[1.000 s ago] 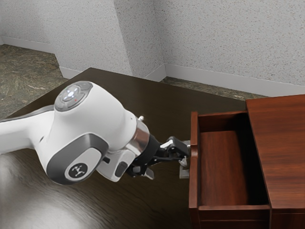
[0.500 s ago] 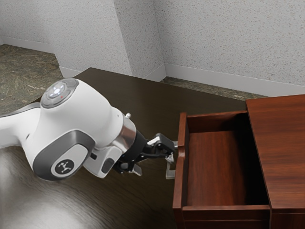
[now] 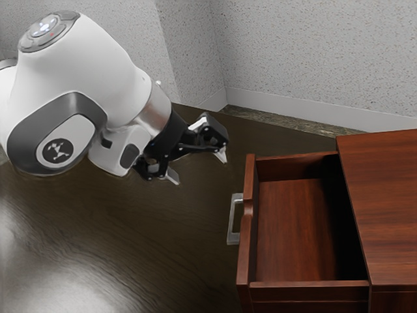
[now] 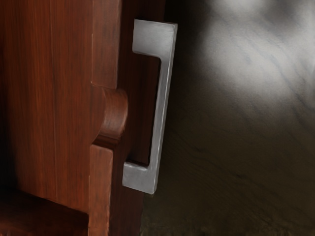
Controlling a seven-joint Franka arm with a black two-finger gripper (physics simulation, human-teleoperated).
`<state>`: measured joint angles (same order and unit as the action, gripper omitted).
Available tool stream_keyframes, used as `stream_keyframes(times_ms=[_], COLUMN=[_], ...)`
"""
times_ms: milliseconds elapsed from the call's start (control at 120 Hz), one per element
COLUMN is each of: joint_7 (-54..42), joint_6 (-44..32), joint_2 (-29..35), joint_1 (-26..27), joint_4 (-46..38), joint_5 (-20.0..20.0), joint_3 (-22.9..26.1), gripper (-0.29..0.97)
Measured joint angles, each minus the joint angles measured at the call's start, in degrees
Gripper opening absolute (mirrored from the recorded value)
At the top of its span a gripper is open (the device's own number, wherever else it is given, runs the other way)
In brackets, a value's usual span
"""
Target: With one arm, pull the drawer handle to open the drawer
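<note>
The reddish-brown wooden drawer [image 3: 246,195] stands pulled well out of its cabinet [image 3: 384,208], and its inside is bare. A grey metal bar handle [image 3: 233,220] is fixed to the drawer front. My black gripper [image 3: 217,139] hangs open above the table, up and toward the exterior view's left of the handle, apart from it and holding nothing. In the wrist view the handle [image 4: 160,105] runs along the drawer front [image 4: 59,98], seen from above and close up.
The dark glossy tabletop [image 3: 130,248] spreads out to the exterior view's left of the drawer. A speckled white wall [image 3: 313,45] with a skirting board runs behind the table. My white arm [image 3: 78,98] fills the upper left.
The drawer slid further out with my gripper on the handle. Then the fingers let go and my hand rose up and back, away from the handle.
</note>
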<state>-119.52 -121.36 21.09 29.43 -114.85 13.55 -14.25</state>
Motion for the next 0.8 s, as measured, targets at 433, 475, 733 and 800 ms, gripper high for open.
stream_keyframes(times_ms=[433,475,733,800], joint_7=[27.94,31.18,47.1,50.22], joint_6=[23.84,25.48,33.51,34.57], joint_2=[-9.32,-9.6,-11.66,-11.7], joint_1=[-11.0,-11.01,-26.71,-27.34], joint_4=[20.92,21.86,24.46,24.47], joint_5=[-0.26,-0.34,-1.11,-1.2], joint_3=[-2.44,-2.63,11.08,11.71], gripper=[0.68,0.68,0.68,0.68])
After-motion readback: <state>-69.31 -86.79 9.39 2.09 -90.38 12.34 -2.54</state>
